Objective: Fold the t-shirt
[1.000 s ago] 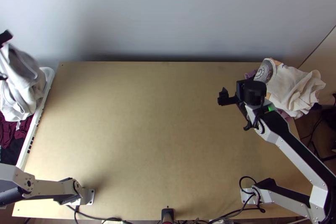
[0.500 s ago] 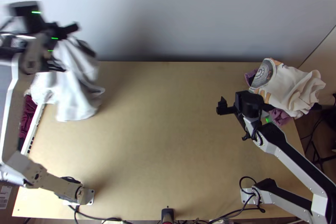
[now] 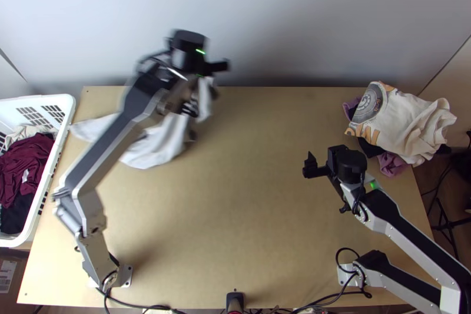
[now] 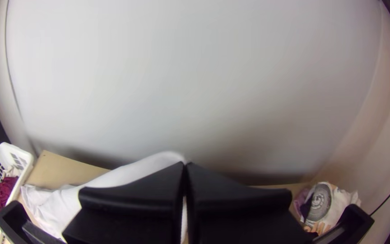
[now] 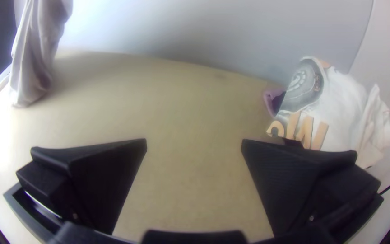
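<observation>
White cloth t-shirt (image 3: 154, 148) pinched in the left hand (image 3: 201, 87) over the light wooden surface (image 3: 247, 208)

Nearest comes the right hand (image 3: 326, 187), over the right part of the surface. Its two black fingers stand wide apart, with nothing between them but a view of bare wood.

Farther up, on the left half, lies the t-shirt, bunched and unfolded. Its lower part trails across the wood toward the basket side, while the rest rises to the left hand near the far edge. That hand's fingers are pressed together on the fabric; which part of the garment they grip, I cannot tell. From the right wrist view the raised cloth drops in long, narrow creases.

Left of the t-shirt, a white plastic basket (image 3: 69, 106) with slotted walls stands at the surface's side, holding maroon cloth (image 3: 26, 161), black cloth (image 3: 16, 215) and some cream cloth (image 3: 25, 132).

At the far right corner sits a crumpled off-white garment (image 3: 406, 122) with a grey round print and orange lettering, on top of purple cloth (image 3: 391, 164). Behind everything rises a plain pale wall (image 3: 265, 19).
</observation>
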